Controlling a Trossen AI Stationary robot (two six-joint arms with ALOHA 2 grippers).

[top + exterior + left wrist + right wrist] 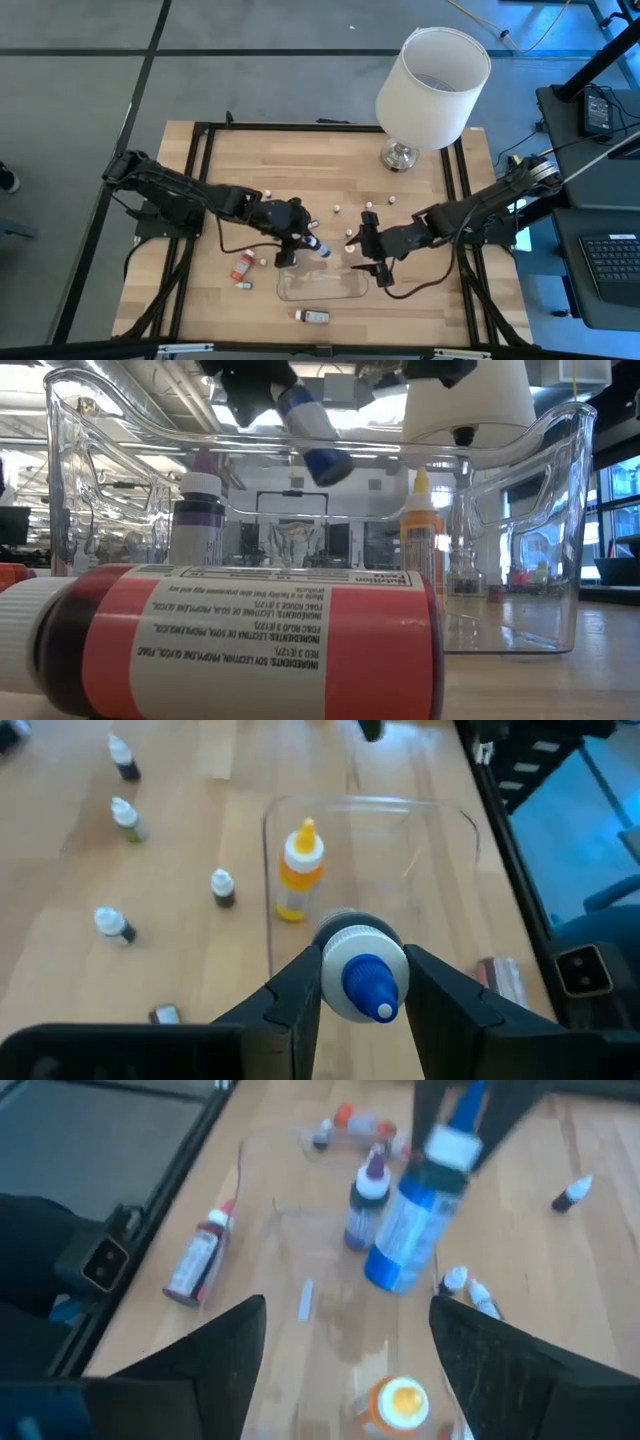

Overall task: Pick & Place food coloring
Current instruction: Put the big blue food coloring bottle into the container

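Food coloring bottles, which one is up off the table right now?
The blue bottle, gripped between the left gripper jaws above the clear tray. The yellow bottle and purple bottle stand upright; the red bottle lies on its side.

High view: looking straight down from well above, taking in the whole wooden surface (300, 170), both arms and the lamp (432, 75)
Low view: sitting at surface height, facing level across into the room, pressing very close to a lying red-labelled bottle (250, 645) with the clear tray (520, 510) just behind
Left wrist view: looking forward and down past its own jaws, close over the tray (440, 850)
Right wrist view: looking down past its own jaws from the opposite side, close over the tray (260, 1190)
Shared: all four are showing the tray; both wrist views and the low view are catching the orange-capped bottle (298, 870) standing in it
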